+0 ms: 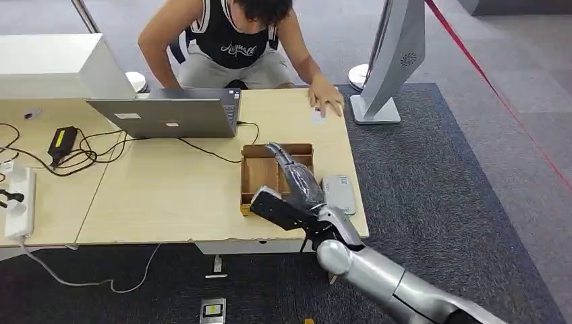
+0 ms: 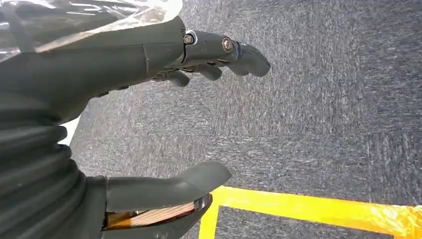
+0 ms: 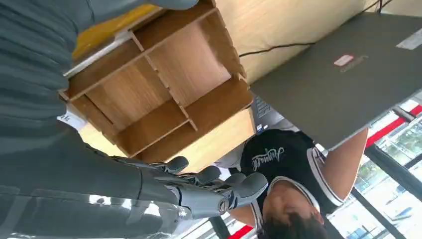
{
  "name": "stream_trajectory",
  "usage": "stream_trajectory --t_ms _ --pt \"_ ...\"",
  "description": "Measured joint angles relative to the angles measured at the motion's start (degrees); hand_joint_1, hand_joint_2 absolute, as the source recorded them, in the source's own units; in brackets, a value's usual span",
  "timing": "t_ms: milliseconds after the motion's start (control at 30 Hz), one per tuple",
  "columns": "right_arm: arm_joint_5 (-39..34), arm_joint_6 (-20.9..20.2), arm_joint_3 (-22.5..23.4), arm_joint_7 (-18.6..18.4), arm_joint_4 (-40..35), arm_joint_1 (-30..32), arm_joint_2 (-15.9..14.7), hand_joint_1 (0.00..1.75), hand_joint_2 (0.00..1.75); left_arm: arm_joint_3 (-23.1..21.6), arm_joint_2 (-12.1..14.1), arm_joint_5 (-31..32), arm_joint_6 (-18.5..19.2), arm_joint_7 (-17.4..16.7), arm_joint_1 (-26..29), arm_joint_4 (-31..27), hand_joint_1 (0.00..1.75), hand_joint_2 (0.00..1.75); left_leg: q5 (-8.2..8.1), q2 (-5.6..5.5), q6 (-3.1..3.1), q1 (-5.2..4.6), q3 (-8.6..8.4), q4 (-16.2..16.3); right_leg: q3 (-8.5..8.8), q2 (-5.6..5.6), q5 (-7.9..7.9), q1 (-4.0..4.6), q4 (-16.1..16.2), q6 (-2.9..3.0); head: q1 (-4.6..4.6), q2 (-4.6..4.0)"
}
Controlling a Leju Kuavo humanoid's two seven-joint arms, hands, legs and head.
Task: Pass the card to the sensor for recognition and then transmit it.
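Silver right arm's dark hand (image 1: pixel 295 177), fingers straight & empty, over partitioned wooden box (image 1: pixel 259 174); left hand (image 2: pixel 149 119) spread.

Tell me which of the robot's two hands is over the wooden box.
The right hand, reaching in above the divided wooden box on the table. The left hand hangs over grey carpet with a yellow stripe, fingers spread, holding nothing.

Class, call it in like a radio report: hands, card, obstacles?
Right hand open, empty, over wooden box. Left hand open above carpet. Card under person's hand at table's far edge. Grey sensor beside box.
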State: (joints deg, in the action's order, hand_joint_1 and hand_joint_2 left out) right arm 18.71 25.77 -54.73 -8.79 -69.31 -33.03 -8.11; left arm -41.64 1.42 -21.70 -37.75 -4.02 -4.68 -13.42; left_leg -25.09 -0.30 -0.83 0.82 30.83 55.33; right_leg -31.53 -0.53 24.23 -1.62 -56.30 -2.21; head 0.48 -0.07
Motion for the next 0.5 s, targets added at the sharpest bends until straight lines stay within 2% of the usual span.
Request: stream_trajectory --t_ms 200,367,500 --pt "3.81 -0.04 -1.44 -2.12 -1.88 0.83 -0.35 0.0 1.75 0.0 -0.02 0.57 0.0 -0.17 -0.01 0.0 0.0 1.75 0.0 0.0 0.0 0.0 0.0 0.0 0.0 0.0 0.0 0.0 0.01 0.0 0.0 0.0" --pt "12.24 -1.27 -2.62 -8.09 -2.36 0.89 -0.72 0.0 1.75 0.0 -0.02 0.85 0.0 -0.63 0.0 0.0 0.0 1.75 0.0 0.0 0.0 0.0 0.0 0.0 0.0 0.0 0.0 0.0 0.0 0.0 0.02 0.0" --pt "15.84 -2.95 -3.34 -13.13 -2.21 0.88 -0.83 0.0 1.75 0.0 -0.02 1.03 0.0 -1.11 -0.01 0.0 0.0 1.75 0.0 0.0 0.0 0.0 0.0 0.0 0.01 0.0 0.0 0.0 0.0 0.0 0.02 0.0"
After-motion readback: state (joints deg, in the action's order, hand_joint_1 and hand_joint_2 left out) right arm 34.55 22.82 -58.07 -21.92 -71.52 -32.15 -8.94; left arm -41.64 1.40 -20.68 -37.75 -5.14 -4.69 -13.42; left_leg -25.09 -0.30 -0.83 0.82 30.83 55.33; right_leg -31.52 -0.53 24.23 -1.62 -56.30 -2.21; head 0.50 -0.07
